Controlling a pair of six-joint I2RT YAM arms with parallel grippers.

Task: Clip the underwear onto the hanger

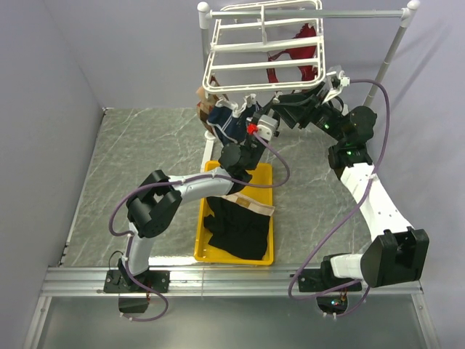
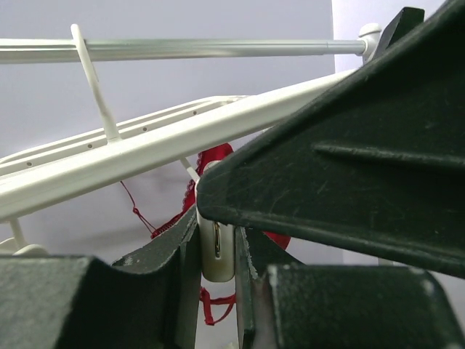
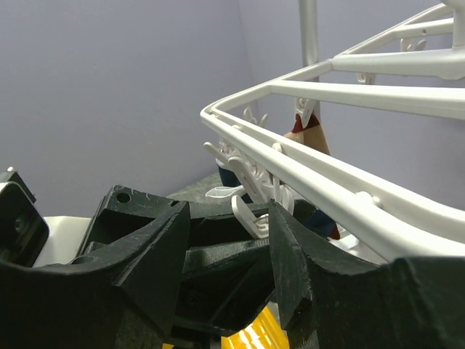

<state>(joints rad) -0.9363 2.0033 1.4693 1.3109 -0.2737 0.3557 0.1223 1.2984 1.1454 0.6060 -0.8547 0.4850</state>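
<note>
1. The left gripper (image 2: 216, 234) is raised to the near edge of the rack, its fingers clamped on a small white plastic clip (image 2: 216, 263), just right of a hanging navy pair with white trim (image 1: 229, 122).
2. The black soft-cloth underwear with a tan waistband (image 1: 236, 225) lies in a yellow rectangular plastic tray (image 1: 261, 180) on the table, near centre, below the left arm; neither gripper touches it.
3. The large white rectangular plastic hanger of parallel bars (image 3: 349, 95) hangs at the far centre, with a red garment (image 1: 301, 36) on its far right.
4. The right gripper (image 3: 227, 222) is at the hanger's near right corner, fingers apart, with the same white clip (image 3: 251, 214) in the gap.
</note>
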